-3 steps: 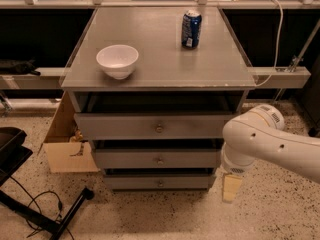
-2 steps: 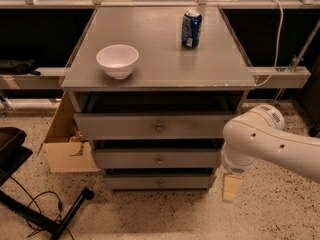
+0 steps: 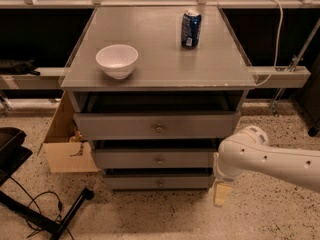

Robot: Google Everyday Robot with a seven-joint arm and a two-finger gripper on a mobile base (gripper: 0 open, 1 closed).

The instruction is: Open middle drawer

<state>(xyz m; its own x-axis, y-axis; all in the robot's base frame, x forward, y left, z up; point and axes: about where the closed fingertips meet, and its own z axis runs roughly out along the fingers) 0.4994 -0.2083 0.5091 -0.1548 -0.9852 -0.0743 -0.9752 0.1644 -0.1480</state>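
Fingers [image 3: 222, 194] hang just below the middle drawer's [image 3: 159, 160] right end, not touching

Looking like a lab: cables [image 3: 37, 218] and cardboard box [image 3: 67, 156] lying left of drawer cabinet [image 3: 160, 64], gripper [image 3: 222, 194] hanging lower right of it.

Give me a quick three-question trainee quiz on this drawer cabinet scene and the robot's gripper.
1. True or false: the white ceramic bowl sits right of the blue drinks can.
2. The gripper hangs: A by the grey wooden cabinet's lower right corner, B by its lower left corner, C over its top?
3. Fill in: the grey middle drawer carries one round metal ____ at centre.
Key: 1 false; 2 A; 3 knob.
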